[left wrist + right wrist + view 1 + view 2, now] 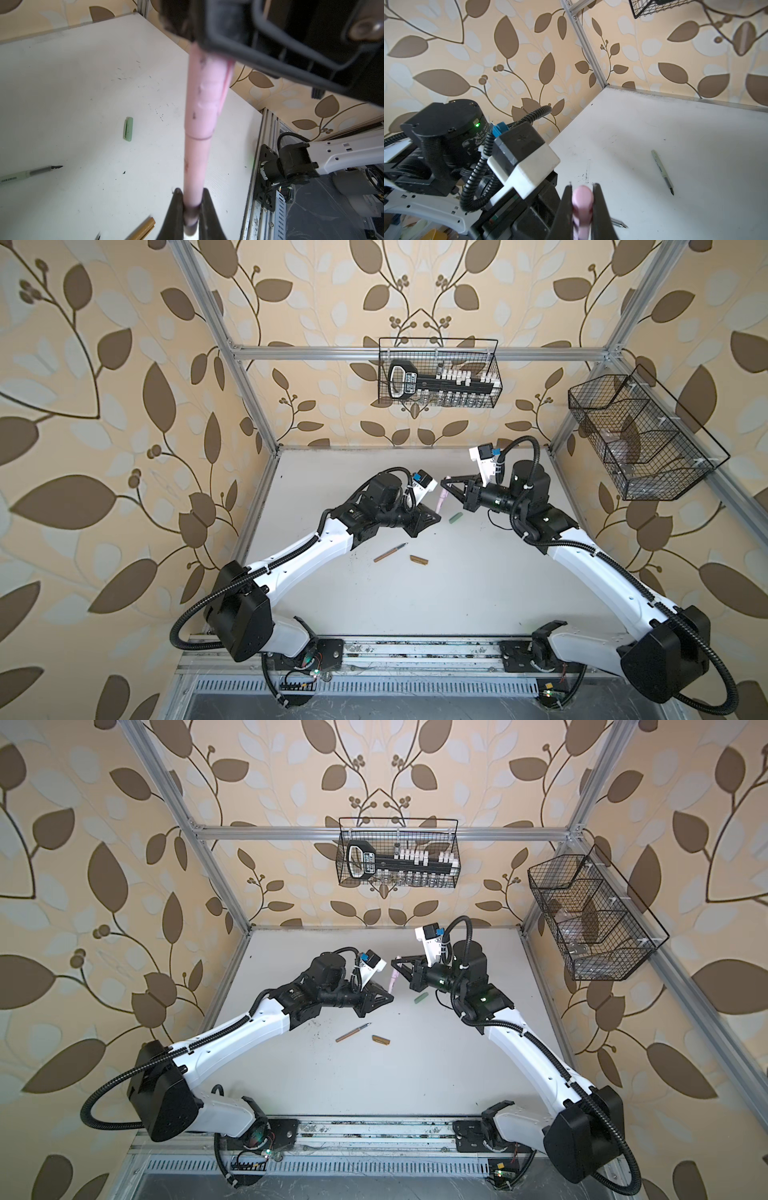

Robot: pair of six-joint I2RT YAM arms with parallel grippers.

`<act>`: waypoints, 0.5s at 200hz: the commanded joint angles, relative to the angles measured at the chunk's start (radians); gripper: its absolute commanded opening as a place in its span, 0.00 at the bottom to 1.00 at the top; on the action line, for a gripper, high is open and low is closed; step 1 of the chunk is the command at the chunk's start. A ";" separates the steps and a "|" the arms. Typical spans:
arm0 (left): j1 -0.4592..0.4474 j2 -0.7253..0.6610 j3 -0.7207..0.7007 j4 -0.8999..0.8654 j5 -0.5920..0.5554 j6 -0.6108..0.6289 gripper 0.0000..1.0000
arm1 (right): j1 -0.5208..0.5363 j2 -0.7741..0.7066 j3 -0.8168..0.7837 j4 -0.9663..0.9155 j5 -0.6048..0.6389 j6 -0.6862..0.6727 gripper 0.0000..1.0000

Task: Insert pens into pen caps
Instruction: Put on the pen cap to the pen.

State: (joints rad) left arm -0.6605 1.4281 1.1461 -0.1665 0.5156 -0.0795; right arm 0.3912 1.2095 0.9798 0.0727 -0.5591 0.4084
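Observation:
My left gripper (pixel 192 193) is shut on the lower barrel of the pink pen (pixel 194 166). The pink cap (pixel 207 93) sits over the pen's far end, with a seam showing where they meet. My right gripper (pixel 582 187) is shut on that pink cap (pixel 582 197). In both top views the two grippers (pixel 438 516) (pixel 445 481) meet above the table's middle, the pink pen (pixel 439 502) between them. On the table lie the green cap (pixel 455 517), the brown pen (pixel 390 552), the brown cap (pixel 419 560) and, in the wrist views, the green pen (pixel 662 172).
The white table (pixel 457 605) is flecked with ink marks. A wire basket (pixel 438 373) with tools hangs on the back wall, and another wire basket (pixel 640 439) hangs on the right frame. Aluminium posts stand at the table's corners.

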 commanded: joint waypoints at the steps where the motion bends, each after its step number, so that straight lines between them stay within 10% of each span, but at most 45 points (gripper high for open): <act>1: 0.073 -0.026 0.159 0.237 -0.080 -0.029 0.00 | 0.028 0.007 -0.148 -0.139 0.007 -0.010 0.00; 100: 0.132 0.052 0.251 0.452 0.089 -0.075 0.00 | 0.081 0.022 -0.343 0.037 -0.099 0.132 0.00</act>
State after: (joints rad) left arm -0.6132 1.5406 1.2011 -0.2142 0.6483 -0.0597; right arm 0.4168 1.1877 0.7284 0.4385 -0.4240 0.5674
